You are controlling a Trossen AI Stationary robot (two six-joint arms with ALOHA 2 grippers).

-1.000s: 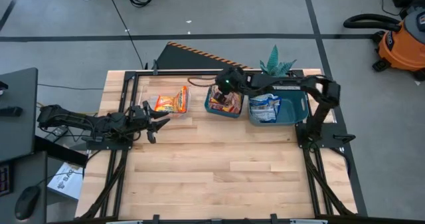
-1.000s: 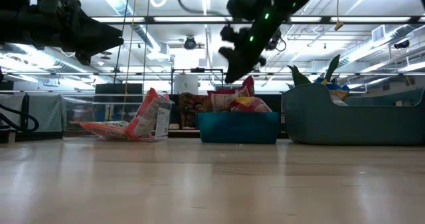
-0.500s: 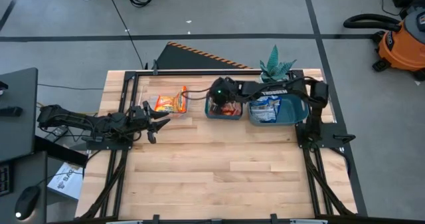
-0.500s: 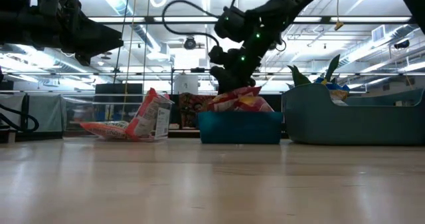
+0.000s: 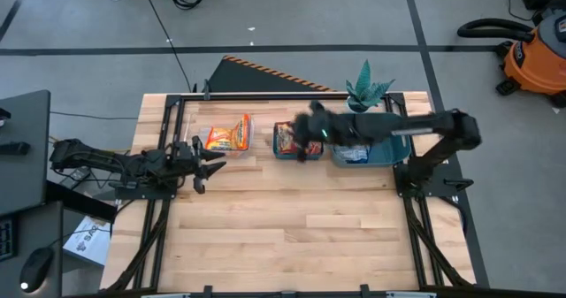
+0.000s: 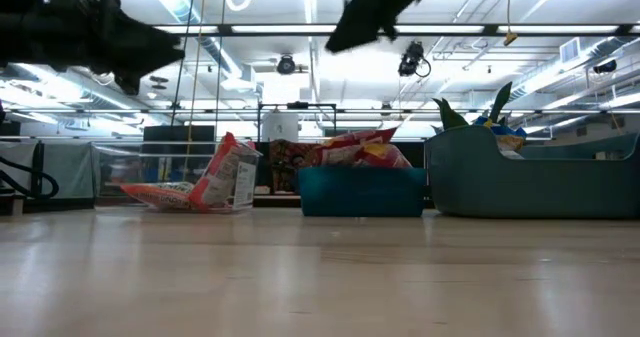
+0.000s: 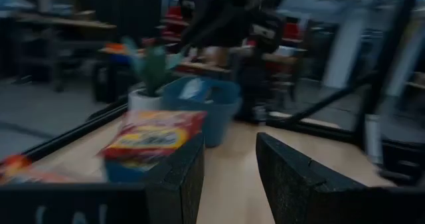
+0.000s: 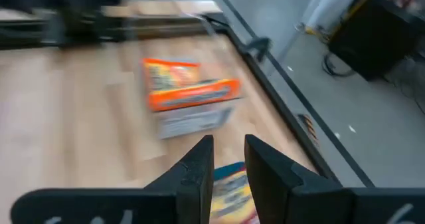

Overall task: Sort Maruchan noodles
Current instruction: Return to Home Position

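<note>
above the small teal bin (image 6: pixel 360 192) the right jaws stand slightly parted, nothing between them. below, we see red packets (image 6: pixel 360 149) heaped in that bin, far on the desk (image 5: pixel 292 227). right of it a bigger teal bin (image 6: pixel 530 182) holds blue-and-white packets (image 5: pixel 352 154); orange packets (image 5: pixel 228 137) lie left. the left jaws hover spread and empty by the desk's left edge.
</note>
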